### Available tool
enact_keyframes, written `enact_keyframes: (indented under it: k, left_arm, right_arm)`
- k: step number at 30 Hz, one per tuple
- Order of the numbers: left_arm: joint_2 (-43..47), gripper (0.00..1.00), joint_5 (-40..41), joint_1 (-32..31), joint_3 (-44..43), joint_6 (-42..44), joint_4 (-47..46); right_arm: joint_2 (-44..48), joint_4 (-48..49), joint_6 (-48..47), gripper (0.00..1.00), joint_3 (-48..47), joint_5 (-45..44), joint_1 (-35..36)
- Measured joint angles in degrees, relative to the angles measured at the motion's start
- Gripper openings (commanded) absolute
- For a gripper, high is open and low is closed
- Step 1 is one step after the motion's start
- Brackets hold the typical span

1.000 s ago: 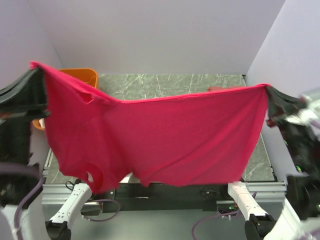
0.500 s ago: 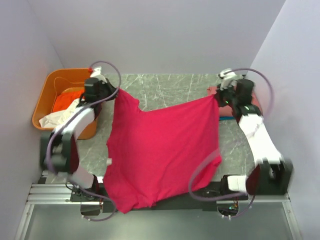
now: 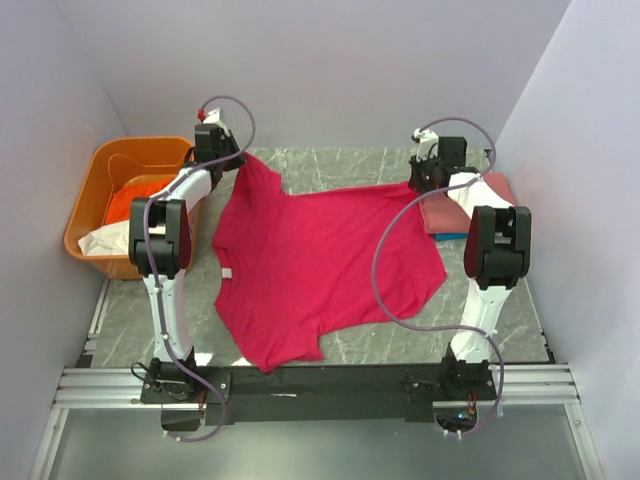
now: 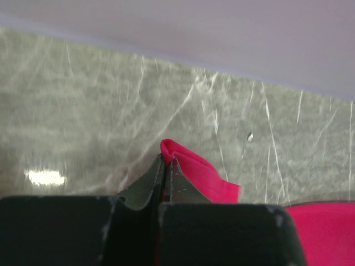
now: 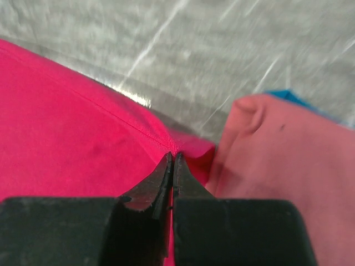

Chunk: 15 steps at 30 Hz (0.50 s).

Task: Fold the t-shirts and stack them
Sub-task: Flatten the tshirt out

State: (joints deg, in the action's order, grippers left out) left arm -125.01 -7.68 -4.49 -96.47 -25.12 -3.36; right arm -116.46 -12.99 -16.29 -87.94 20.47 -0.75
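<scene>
A large crimson-pink t-shirt [image 3: 320,265] lies spread over the marble table [image 3: 340,165], its lower end hanging over the near edge. My left gripper [image 3: 237,158] is shut on its far left corner; the pinched fold of cloth [image 4: 191,172] shows at the fingertips [image 4: 167,159]. My right gripper [image 3: 421,187] is shut on its far right corner [image 5: 100,144], low over the table. Right beside it lies a folded salmon-pink t-shirt [image 3: 478,198] [image 5: 288,166] on a blue one [image 3: 441,236] [image 5: 284,95].
An orange plastic tub [image 3: 92,172] stands at the table's far left and holds an orange shirt [image 3: 133,198] and a white one [image 3: 103,240]. Walls close in the back and both sides. A metal rail [image 3: 320,380] with the arm bases runs along the near edge.
Both arms swung from high near the camera down to the table's far side. The crimson shirt, stretched in the air before, now lies on the table, both corners still pinched.
</scene>
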Motion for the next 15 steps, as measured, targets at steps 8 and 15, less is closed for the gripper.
enact_keyframes:
  k: [8, 15]
  left_arm:
    - [-4.3, 0.00, -1.3, 0.9, -9.5, 0.9, 2.8]
    - [-3.8, 0.00, -4.3, 1.7, -7.4, 1.5, 2.3]
  right_arm:
    - [0.0, 0.0, 1.5, 0.00, -2.6, 0.1, 0.0]
    - [-0.2, -0.5, 3.4, 0.00, -6.6, 0.8, 0.0]
